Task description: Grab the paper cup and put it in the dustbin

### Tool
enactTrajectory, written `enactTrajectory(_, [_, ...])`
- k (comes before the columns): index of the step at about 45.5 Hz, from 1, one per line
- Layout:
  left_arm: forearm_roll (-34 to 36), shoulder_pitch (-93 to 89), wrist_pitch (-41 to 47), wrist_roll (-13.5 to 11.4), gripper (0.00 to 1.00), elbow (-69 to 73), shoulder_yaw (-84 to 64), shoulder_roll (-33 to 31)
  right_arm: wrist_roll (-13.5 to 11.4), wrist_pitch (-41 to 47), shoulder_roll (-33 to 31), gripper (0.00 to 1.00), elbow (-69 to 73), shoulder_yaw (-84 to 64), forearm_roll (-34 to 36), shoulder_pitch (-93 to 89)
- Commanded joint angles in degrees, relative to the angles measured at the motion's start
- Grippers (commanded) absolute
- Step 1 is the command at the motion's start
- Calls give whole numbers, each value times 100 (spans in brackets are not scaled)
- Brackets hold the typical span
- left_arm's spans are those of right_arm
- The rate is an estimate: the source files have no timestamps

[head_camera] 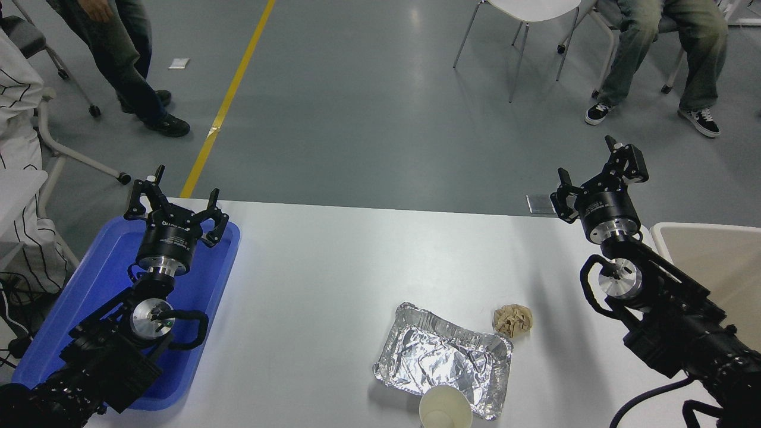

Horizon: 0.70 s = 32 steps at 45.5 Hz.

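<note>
The paper cup (445, 408) stands upright at the table's near edge, well behind and left of the empty, wide-open right gripper (594, 172).

The only print in view is a line of small white lettering on the black collar of each gripper (176, 199), just below its fingers, and it is too small and blurred to make out any word. Nothing else carries readable writing: the paper cup (445, 407), the dustbin (713, 252), the foil tray (443, 359) and the blue tray (101, 279) show plain surfaces with no label, number or sign.
</note>
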Motion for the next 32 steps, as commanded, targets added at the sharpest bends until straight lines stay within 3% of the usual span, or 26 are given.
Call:
enactTrajectory(1, [7, 0, 2, -8, 100, -3, 9, 0, 2, -3, -6, 100, -3, -1, -2, 39])
enactTrajectory(32, [7, 9, -7, 1, 100, -3, 9, -9, -7, -12, -93, 100, -38, -1, -2, -5])
